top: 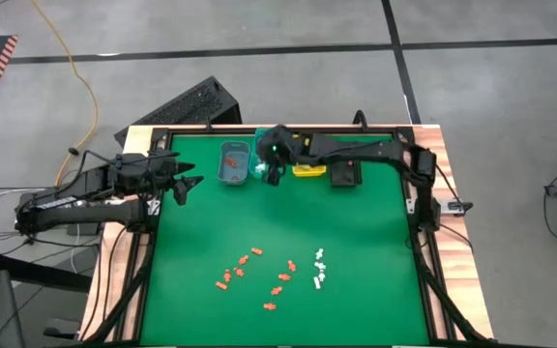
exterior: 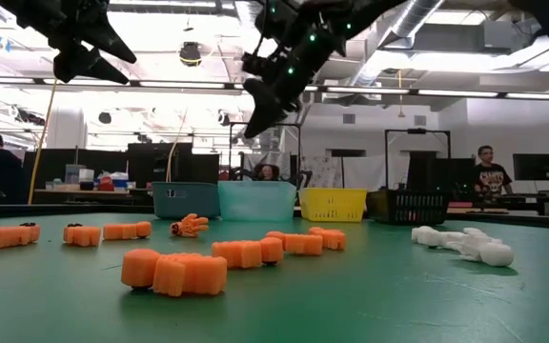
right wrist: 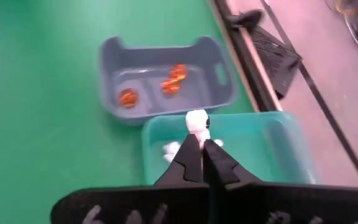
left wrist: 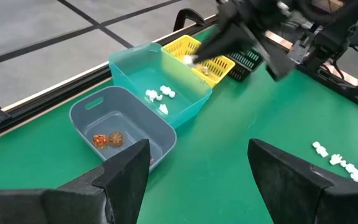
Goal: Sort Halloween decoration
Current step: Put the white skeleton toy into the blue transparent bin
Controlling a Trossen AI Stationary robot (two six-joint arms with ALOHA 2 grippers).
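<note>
Several orange pieces (top: 249, 271) and several white pieces (top: 319, 269) of the Halloween decoration lie loose on the near part of the green mat. My right gripper (right wrist: 201, 144) is shut on one white piece (right wrist: 196, 121) above the teal bin (right wrist: 272, 146). This bin holds a few white pieces (left wrist: 159, 94). The blue bin (left wrist: 123, 127) beside it holds orange pieces (right wrist: 169, 84). My left gripper (top: 190, 184) is open and empty at the mat's left side, raised above it and facing the bins. My right gripper pinches the white piece between its two fingertips (right wrist: 191, 149), at the piece's lower end (right wrist: 197, 134). Most of the piece sticks out past the tips. The fingers slant down from above. The piece is lifted clear, over the teal bin's inside.
Four small bins stand in a row at the mat's far edge: blue (top: 233, 162), teal (top: 259, 170), yellow (top: 307, 171) and black (top: 344, 174). A black frame (top: 424, 242) borders the mat. People stand in the room behind (exterior: 484, 171).
</note>
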